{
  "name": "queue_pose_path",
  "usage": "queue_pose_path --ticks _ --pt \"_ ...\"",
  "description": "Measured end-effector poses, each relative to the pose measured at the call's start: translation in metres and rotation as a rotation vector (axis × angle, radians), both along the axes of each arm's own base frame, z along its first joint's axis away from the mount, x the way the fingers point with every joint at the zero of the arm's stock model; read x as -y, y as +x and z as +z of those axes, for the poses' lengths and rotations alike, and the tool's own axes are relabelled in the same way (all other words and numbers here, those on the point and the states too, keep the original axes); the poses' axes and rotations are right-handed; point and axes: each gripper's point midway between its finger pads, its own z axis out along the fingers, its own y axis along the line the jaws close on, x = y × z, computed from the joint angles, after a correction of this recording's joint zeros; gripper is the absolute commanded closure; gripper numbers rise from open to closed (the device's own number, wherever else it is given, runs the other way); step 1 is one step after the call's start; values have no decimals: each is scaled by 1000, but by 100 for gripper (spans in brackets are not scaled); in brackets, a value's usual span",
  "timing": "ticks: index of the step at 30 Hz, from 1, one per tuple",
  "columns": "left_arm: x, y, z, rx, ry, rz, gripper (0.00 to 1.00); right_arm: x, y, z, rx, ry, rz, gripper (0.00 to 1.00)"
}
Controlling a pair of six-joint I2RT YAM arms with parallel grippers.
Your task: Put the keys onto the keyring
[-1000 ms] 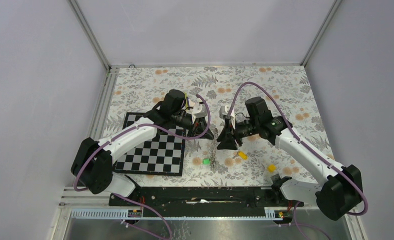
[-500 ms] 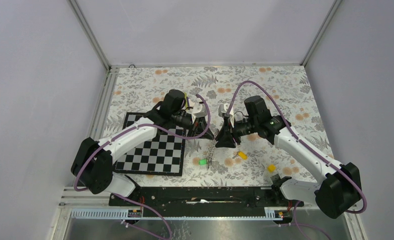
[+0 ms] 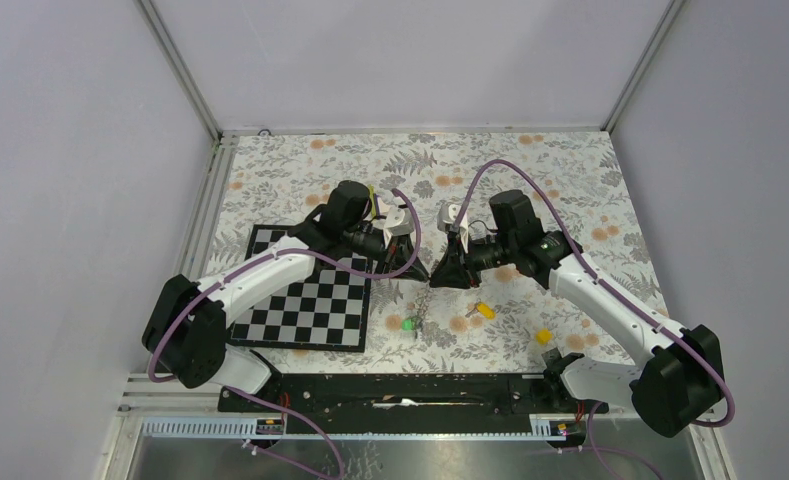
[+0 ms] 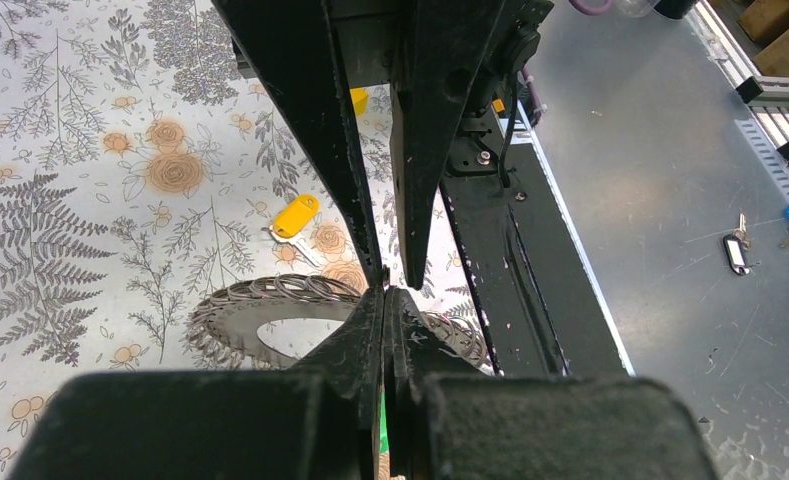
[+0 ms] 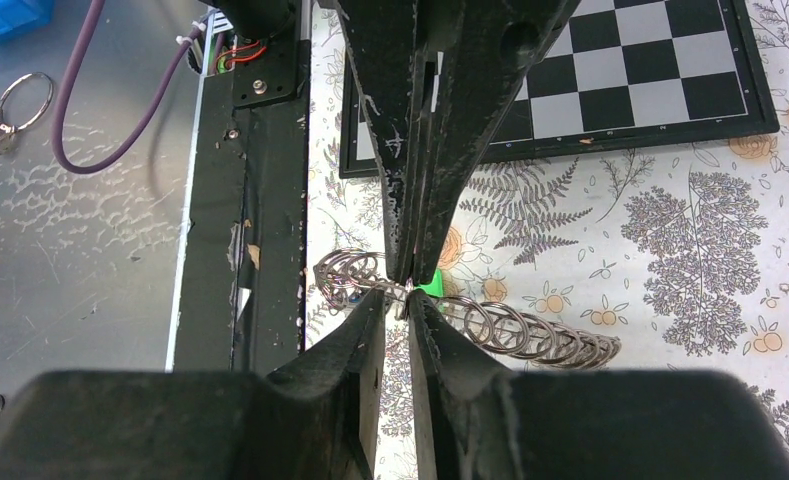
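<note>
Fingers of the left gripper point(image 4: 385, 293) are pressed together, tip to tip with the right gripper point(image 5: 398, 305), whose fingers stand a narrow gap apart. Both meet at the keyring point(image 5: 515, 333), which is held up in the air above the table point(image 3: 530, 170), right of the chessboard point(image 3: 305, 300). A green key point(image 5: 429, 288) touches it, and a yellow key point(image 4: 296, 214) lies nearby.

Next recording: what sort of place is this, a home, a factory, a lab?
Most likely a lab test cell: two robot arms bolted at the edge of a floral-cloth table, plain grey walls on aluminium posts, and a chessboard as a prop.
</note>
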Motion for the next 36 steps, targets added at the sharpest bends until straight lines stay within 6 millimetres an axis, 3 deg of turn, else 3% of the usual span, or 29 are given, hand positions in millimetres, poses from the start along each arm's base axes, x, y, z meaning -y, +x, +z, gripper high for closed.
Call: queue_pose_path --ticks 21,25,30,33,36 --pt "0 1 -2 -9 -11 7 100 3 4 -9 8 -25 -24 76" --pt "0 1 -3 -11 -12 8 100 3 4 -9 10 -30 -30 83" --pt "1 1 -2 -13 -15 10 100 2 6 -8 11 -22 -33 100" --pt "0 2 -1 -16 -15 13 100 1 7 -7 17 -21 -35 100" --pt "0 2 -2 -17 -15 16 89 3 7 -7 29 -40 -38 100"
